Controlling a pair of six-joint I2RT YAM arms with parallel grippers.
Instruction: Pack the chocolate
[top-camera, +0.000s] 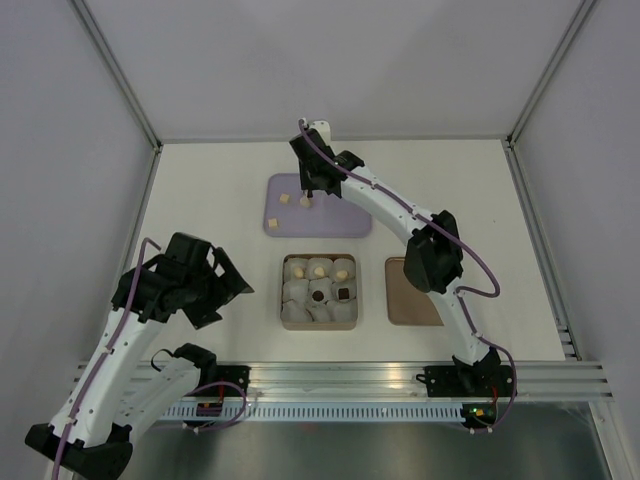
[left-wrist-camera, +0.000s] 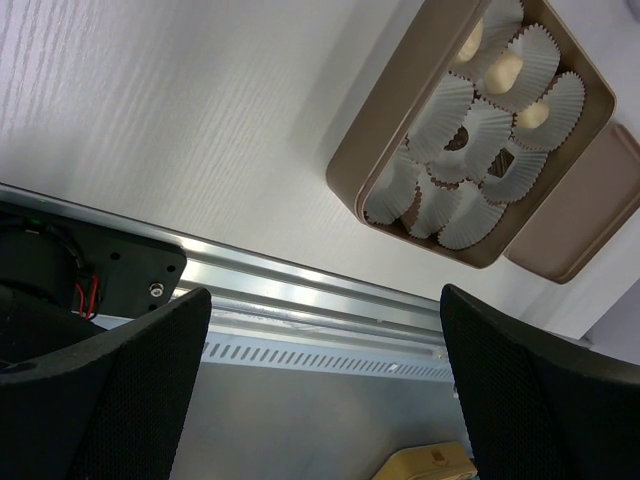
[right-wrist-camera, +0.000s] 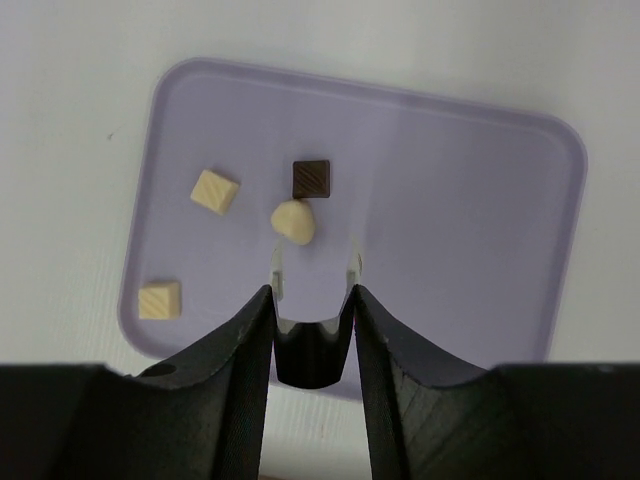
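Several loose chocolate pieces lie on a lilac tray (top-camera: 345, 218): two tan cubes (right-wrist-camera: 215, 191) (right-wrist-camera: 160, 299), a dark square (right-wrist-camera: 311, 178) and a rounded pale piece (right-wrist-camera: 294, 221). My right gripper (right-wrist-camera: 313, 275) hovers over the tray, its black fingers close together on a clear tweezer-like tool whose prongs stand apart and empty just short of the rounded piece; it also shows in the top view (top-camera: 306, 197). The tan box (top-camera: 282, 291) of white paper cups holds pale pieces in the back row and two dark ones (top-camera: 318, 296). My left gripper (top-camera: 235, 285) is open and empty, left of the box.
The flat brown lid (top-camera: 408, 292) lies right of the box. In the left wrist view the box (left-wrist-camera: 400, 120) and lid (left-wrist-camera: 580, 220) sit top right, with the aluminium rail (left-wrist-camera: 300, 290) at the table's near edge. Walls enclose the table.
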